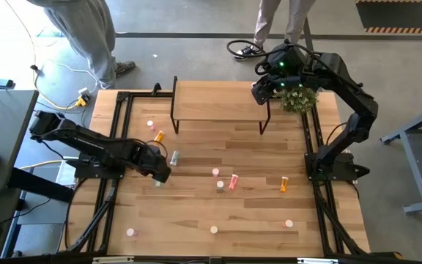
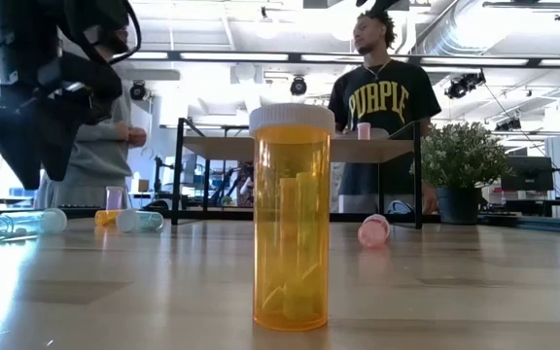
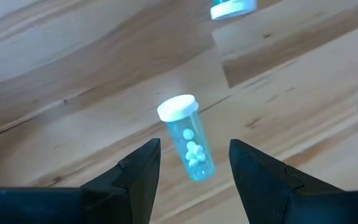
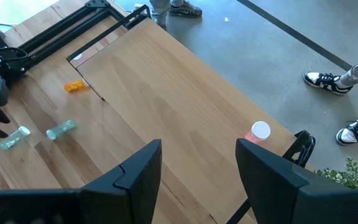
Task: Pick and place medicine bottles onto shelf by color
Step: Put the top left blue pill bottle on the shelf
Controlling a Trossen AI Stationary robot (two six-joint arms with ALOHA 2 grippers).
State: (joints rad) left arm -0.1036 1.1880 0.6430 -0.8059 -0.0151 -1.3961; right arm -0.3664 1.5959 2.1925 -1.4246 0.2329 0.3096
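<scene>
Taking the shelf [image 1: 218, 99] as the landmark and working from the near edge of the table [image 1: 196, 220] toward it, most of the job is left. Nearest lie two small pink bottles with an upright orange one between them, well apart from the shelf. Closer to it, an orange bottle [image 1: 284, 183] lies to the right of a pink bottle [image 1: 233, 182] on its side. Off the shelf's left front, the left gripper [image 3: 191, 163] hangs low, fingers spread around a pale green bottle [image 3: 188, 140] lying on the wood, not yet pinched. A second clear bottle [image 1: 174, 157] lies just beside it, with another orange one [image 1: 159, 136] nearer the shelf's left leg. On the shelf itself only one pink bottle [image 4: 258, 132] stands, at its right end, under the right gripper [image 4: 197, 163], whose fingers are spread and empty. A potted plant [image 1: 299, 99] crowds that end, and two people stand behind, possibly near the right arm.
</scene>
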